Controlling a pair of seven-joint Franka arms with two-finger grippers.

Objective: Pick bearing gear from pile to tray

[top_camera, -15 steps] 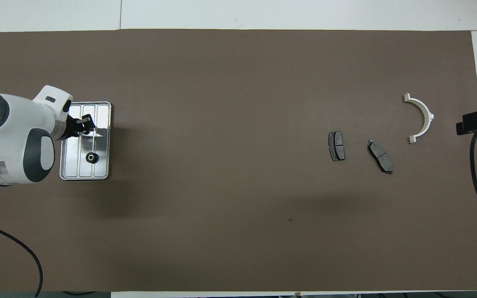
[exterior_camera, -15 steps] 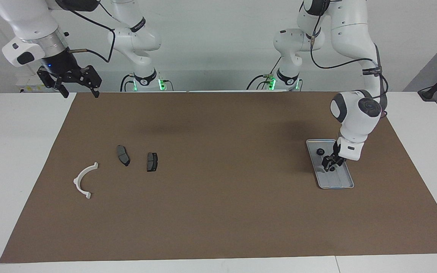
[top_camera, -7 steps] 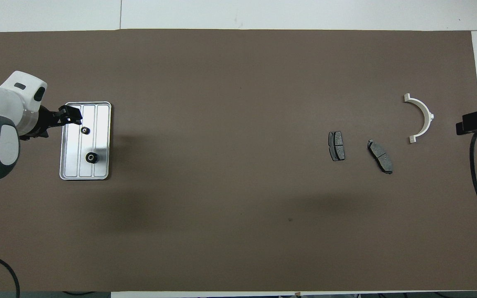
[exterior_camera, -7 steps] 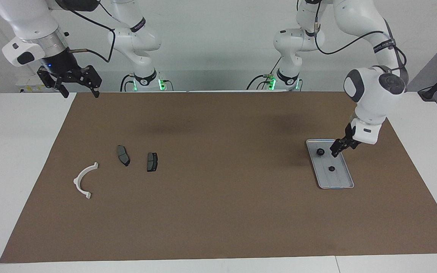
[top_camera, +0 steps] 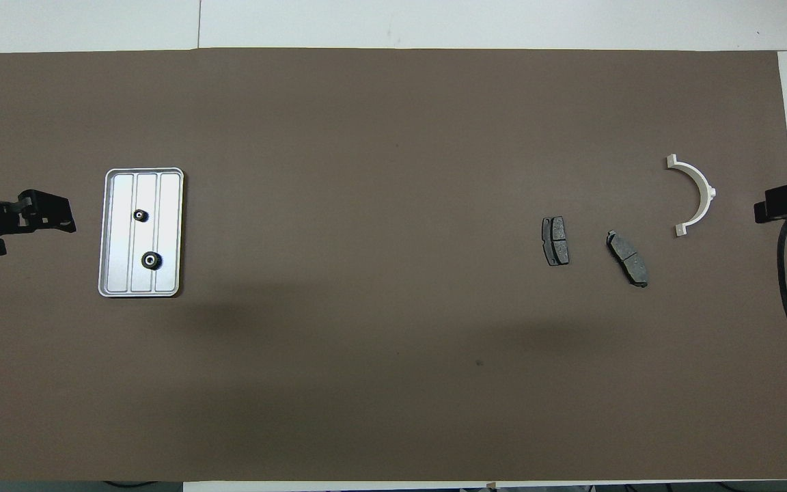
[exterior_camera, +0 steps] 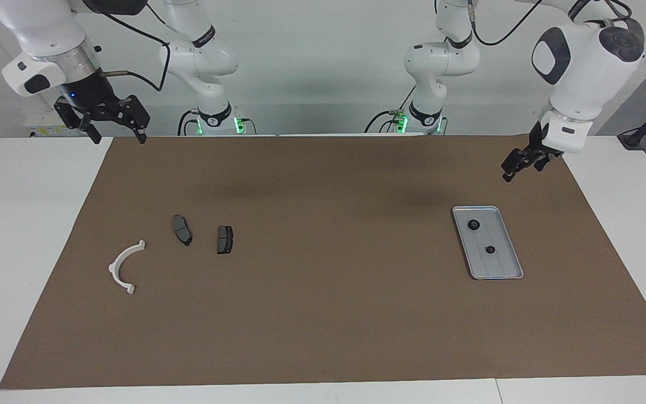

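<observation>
1. The right gripper point(exterior_camera: 114, 130) waited over the mat's edge, jaws spread wide, empty.
2. Pile point(exterior_camera: 188, 235) — brake pads point(exterior_camera: 225, 239), white bracket point(exterior_camera: 124, 266) — showed no gear.
3. Both bearing gears point(exterior_camera: 473, 225) lay in the tray point(exterior_camera: 502, 269).
4. The left gripper point(exterior_camera: 516, 164) hung over the mat, jaws wide, empty — beside the tray.

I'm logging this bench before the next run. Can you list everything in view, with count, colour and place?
tray: one, light grey, on the brown mat, toward the left arm's end.
gears: two, black, in the tray, apart.
brake pads: two, dark grey, toward the right arm's end.
arc bracket: one, white, beside the pads.
left gripper: open, empty, raised beside the tray.
right gripper: open, empty, waiting over the mat's edge.
</observation>
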